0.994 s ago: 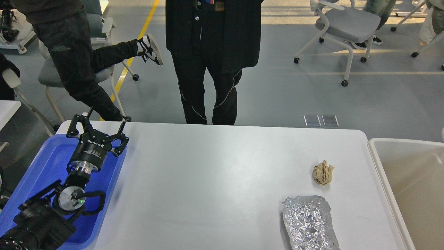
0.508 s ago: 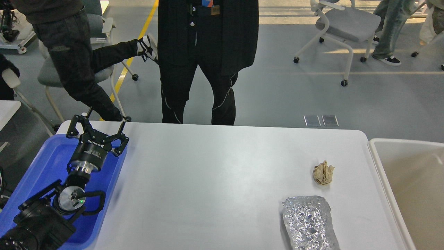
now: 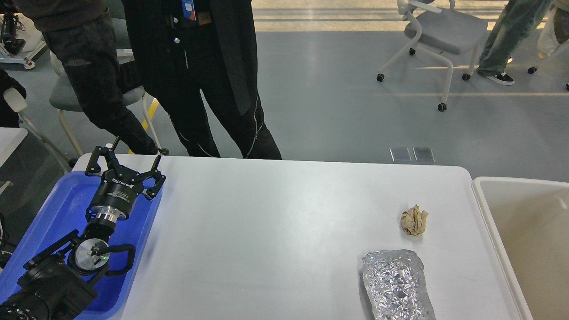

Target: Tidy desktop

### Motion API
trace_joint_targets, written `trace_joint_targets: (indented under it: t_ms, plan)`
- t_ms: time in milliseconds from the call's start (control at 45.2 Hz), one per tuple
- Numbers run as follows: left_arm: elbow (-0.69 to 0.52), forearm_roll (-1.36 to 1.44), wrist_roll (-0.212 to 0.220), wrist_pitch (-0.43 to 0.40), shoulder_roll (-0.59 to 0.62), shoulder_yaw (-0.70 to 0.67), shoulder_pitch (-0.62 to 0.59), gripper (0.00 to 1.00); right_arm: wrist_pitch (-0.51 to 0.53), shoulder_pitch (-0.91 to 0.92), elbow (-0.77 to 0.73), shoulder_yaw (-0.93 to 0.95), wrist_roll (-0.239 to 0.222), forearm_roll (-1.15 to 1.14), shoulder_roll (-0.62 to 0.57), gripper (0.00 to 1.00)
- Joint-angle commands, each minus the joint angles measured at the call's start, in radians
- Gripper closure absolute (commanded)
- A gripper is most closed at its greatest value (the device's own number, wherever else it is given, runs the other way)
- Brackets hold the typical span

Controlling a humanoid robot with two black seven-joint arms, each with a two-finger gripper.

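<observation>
A: Two pieces of litter are sitting on the desktop [image 3: 275, 231]: a crumpled brown paper ball [image 3: 414, 220] and a crinkled foil packet [image 3: 395, 284]. Both are lying well apart from the left gripper [image 3: 126, 159], far off to its right.

B: The gripper is hanging over the far end of the blue tray [image 3: 58, 209], fingers spread wide, holding nothing. The right arm is not showing in the head view at all.

A: The cream bin [image 3: 524, 249] is standing just past the desktop's right edge, so it's looking like the drop spot for both.

B: Agreed, though that's a guess. I'm thinking the left arm is facing a long reach across; the right arm is probably the better pick.

A: Whichever is going: I'd be taking the paper ball first, coming straight down with the jaws straddling it, since it's light and likely to skid.

B: The foil is looking flat and wide. I'm suggesting gripping across its narrow end, pinching a raised crease, not the middle.
</observation>
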Motion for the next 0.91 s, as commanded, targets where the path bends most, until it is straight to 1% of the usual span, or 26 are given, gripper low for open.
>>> trace_joint_targets:
  t_ms: [0, 265, 398, 464, 530, 619, 884]
  plan:
    - [0.0, 0.0, 0.0, 0.0, 0.0, -0.001, 0.0, 0.0, 0.007, -0.181, -0.254, 0.104, 0.0, 0.034, 0.186, 1.0]
    - [0.0, 0.0, 0.0, 0.0, 0.0, 0.0, 0.001, 0.0, 0.004, -0.257, -0.405, 0.134, -0.012, 0.04, 0.338, 1.0]
    - [0.0, 0.0, 0.0, 0.0, 0.0, -0.001, 0.001, 0.0, -0.005, -0.283, -0.472, 0.157, -0.049, 0.04, 0.405, 1.0]
    - [0.0, 0.0, 0.0, 0.0, 0.0, 0.0, 0.001, 0.0, -0.012, -0.288, -0.492, 0.167, -0.074, 0.04, 0.43, 1.0]
    - [0.0, 0.0, 0.0, 0.0, 0.0, -0.001, 0.0, 0.0, -0.015, -0.288, -0.503, 0.185, -0.088, 0.04, 0.453, 1.0]
    - [0.0, 0.0, 0.0, 0.0, 0.0, -0.001, 0.0, 0.0, -0.018, -0.291, -0.52, 0.216, -0.092, 0.04, 0.471, 1.0]
    - [0.0, 0.0, 0.0, 0.0, 0.0, -0.001, 0.0, 0.0, -0.027, -0.299, -0.528, 0.259, -0.091, 0.049, 0.471, 1.0]
